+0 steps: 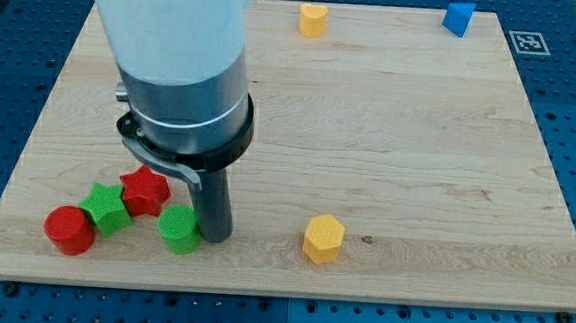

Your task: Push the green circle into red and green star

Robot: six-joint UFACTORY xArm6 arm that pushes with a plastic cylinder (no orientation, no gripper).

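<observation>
The green circle (178, 228) lies near the view's bottom left on the wooden board (390, 138). My tip (214, 237) touches its right side. Just left of the circle is the red star (145, 190), and left of that the green star (107, 208), the two touching each other. A red circle (68, 229) sits left of the green star. The green circle is close to the red star, with a narrow gap between them.
A yellow hexagon (323, 238) lies right of my tip near the bottom edge. A yellow heart (313, 20) sits at the top middle. A blue block (459, 19) is at the top right. The arm's wide body (179, 65) hides part of the board's upper left.
</observation>
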